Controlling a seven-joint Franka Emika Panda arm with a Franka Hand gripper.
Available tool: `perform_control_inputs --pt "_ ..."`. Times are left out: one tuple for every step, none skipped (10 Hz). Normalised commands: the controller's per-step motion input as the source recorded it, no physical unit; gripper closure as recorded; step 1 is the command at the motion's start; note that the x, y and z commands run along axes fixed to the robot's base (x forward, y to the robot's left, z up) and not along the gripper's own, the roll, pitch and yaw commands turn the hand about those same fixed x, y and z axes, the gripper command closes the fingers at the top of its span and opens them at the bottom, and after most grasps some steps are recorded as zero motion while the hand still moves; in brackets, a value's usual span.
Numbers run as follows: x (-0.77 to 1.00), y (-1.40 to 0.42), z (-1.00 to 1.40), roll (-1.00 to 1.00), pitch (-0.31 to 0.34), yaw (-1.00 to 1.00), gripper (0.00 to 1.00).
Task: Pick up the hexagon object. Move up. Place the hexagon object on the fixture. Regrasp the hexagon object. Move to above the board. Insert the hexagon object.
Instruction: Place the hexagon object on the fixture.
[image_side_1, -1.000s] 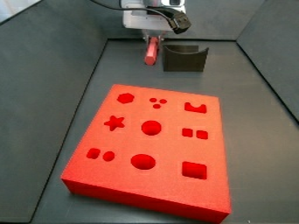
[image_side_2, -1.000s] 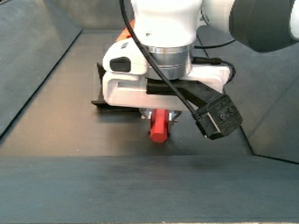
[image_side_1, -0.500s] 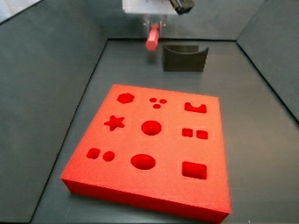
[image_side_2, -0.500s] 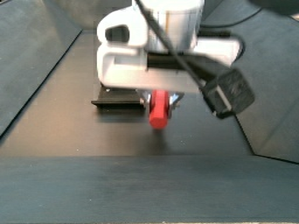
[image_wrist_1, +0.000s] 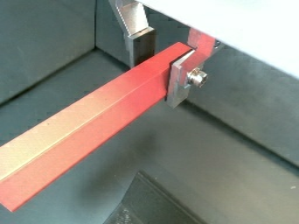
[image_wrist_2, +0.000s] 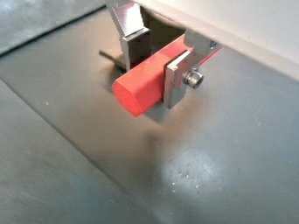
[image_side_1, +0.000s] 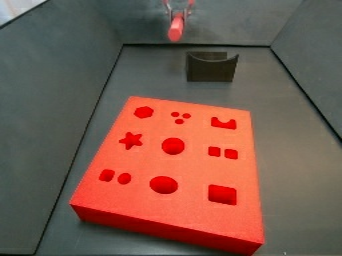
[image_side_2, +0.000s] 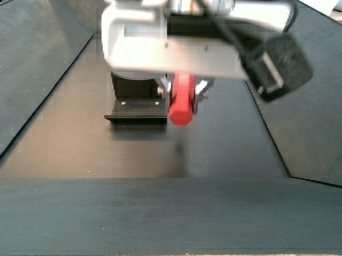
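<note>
Fingers: flat silver plates with dark pads, clamped narrow on the flanks of the hexagon object; screw head visible on the nearer plate in both wrist views.
Gripper: held above the dark floor, near the far wall; in a side view at 12 o'clock from the board, mostly cut off by the frame edge.
Hexagon object: salmon-red slim prism, smooth matte faces, flat blunt end; hung from the jaws, clear of the floor, at 10 o'clock from the fixture in that side view.
Change from earlier: rose higher than half a second before; gripper body slid almost out of frame at the top, bar lifted with it; fixture and board unmoved.
Hidden or unclear: upper end of the bar lost behind the gripper housing; motion blur over the arm in a side view; fixture partly covered by the housing and bar.
Fixture: small dark grey-black block, U-shaped notch in its top, seated on the floor at 12 o'clock from the board, well apart from it.
Board: thick bright red slab, matte, with star, circle, square and other cut-outs.
Floor: dark grey, faintly speckled and scuffed.
</note>
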Motion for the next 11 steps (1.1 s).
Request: perform_control_inputs --pt "-0.03 0.0 1.0 0.07 0.054 -0.01 1.0" --pt "-0.03 -0.01 1.0 0.08 0.068 0.0 1.0" --pt "-0.03 -0.01 0.9 0.1 0.08 0.01 1.0" --pt "-0.02 -0.01 0.75 0.1 0.086 0.02 1.0" --pt "-0.02 -0.01 0.6 0.11 0.094 0.02 1.0" --pt "-0.01 -0.01 0.46 0.11 0.105 0.03 1.0" --pt "0.0 -0.01 0.26 0.1 0.108 0.03 1.0" --pt "0.75 -1.0 0.0 0.03 0.235 0.46 1.0" --pt "0.77 -1.0 -0.05 0.03 0.236 0.43 1.0" --pt "0.83 -1.0 -0.04 0.05 0.226 0.32 1.0" --pt "0.95 -1.0 -0.02 0.06 0.214 0.2 1.0"
